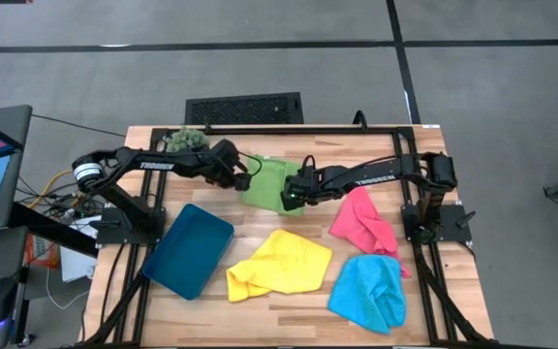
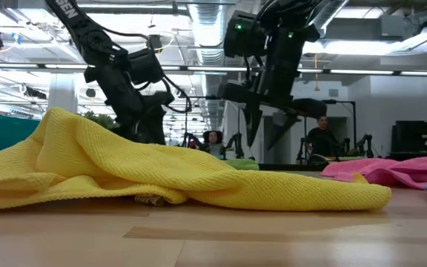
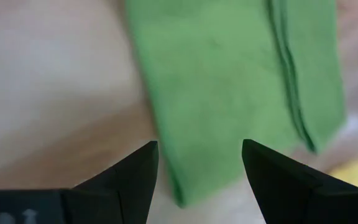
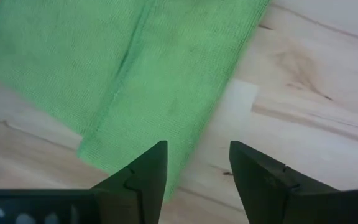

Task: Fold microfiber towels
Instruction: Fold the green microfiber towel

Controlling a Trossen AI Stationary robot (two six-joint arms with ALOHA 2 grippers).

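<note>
"What is the table made of?"

"Wood. Pale planks with darker streaks, smooth and a bit shiny."

"And the green towel?"

"Soft cloth. Up close it has a tiny woven grain, and it is not shiny at all."

"Is the yellow towel the same?"

"Yes, fuzzy cloth with little bumps all over. It lies in floppy wrinkles. The pink towel and the blue towel look like the same soft, dull stuff."

"What about the tray?"

"That one looks hard and smooth, like plastic, dark teal."

"And the right gripper's fingers?"

"Black, hard and matt, with flat plain sides."
</note>
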